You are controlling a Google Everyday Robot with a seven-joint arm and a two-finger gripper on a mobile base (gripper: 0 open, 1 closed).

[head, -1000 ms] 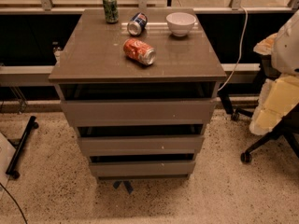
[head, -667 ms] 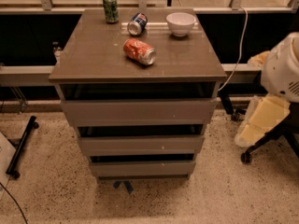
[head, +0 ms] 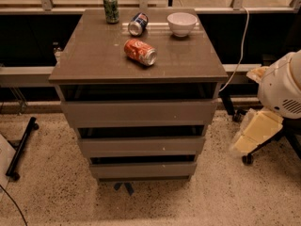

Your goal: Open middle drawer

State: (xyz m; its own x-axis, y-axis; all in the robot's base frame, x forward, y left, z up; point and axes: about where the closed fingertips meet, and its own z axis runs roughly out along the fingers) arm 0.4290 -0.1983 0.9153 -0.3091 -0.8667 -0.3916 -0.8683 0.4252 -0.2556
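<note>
Centre frame is filled by a grey-brown cabinet whose flat top serves as a bench (head: pixel 94 62). Three handle-less fronts are stacked beneath it: the taller upper drawer (head: pixel 139 113), the middle drawer (head: pixel 141 146) directly under that, and the lowest drawer (head: pixel 143 169) near the speckled floor (head: pixel 56 197). A dark gap is seen above each front, and the middle drawer is set in the lower centre of the frame, touched by nothing. On the bench, a green can (head: pixel 111 7) is stood upright at the far left corner, a blue can (head: pixel 138 24) is laid on its side near it, and a white bowl (head: pixel 182 23) is placed at the far right. A red can (head: pixel 140 52) is laid on its side nearer the front edge, apart from the others. The gripper (head: pixel 256 134) is held at the right edge of the frame, below the white rounded arm housing (head: pixel 282 88), well apart from the cabinet; it is fully open. A white cable (head: pixel 242 46) is hung behind the bench on the right.
</note>
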